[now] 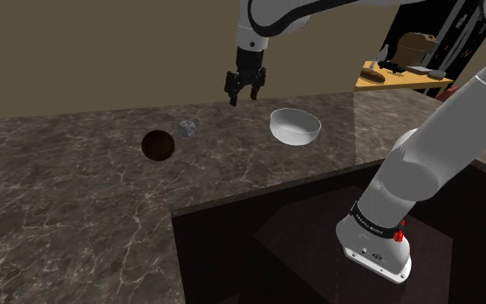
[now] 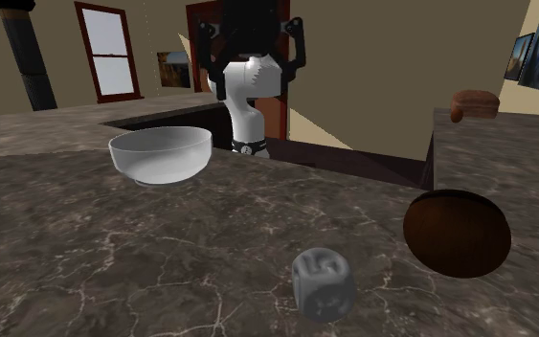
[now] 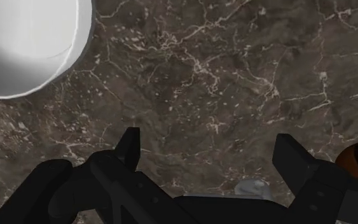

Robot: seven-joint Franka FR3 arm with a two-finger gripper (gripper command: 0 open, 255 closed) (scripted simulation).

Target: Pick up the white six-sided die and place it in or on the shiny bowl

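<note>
Dark veined stone desk in a tan-walled room, with a sunken dark recess at the near edge by the stand. The tool hangs above the desk with its fingers spread wide and nothing between them; the wrist view shows the tool over bare stone. The die rests on the desk, low behind the fingers in the wrist view, so the tool is not yet over it. The die is pale grey and mottled with rounded corners. It sits between a dark brown round thing and the pale bowl, nearer the brown one and apart from both. Judgement: small, stiff and probably light, and it won't crush. The smooth faces and soft corners could let it squirt out of a skewed pinch. Best hold is across two opposite flat faces, fingers square to them and low on the body, not on edges or corners. The brown thing stands close on one side, so finger clearance there needs minding. The bowl is wide-mouthed and upright, an easy drop.
</note>
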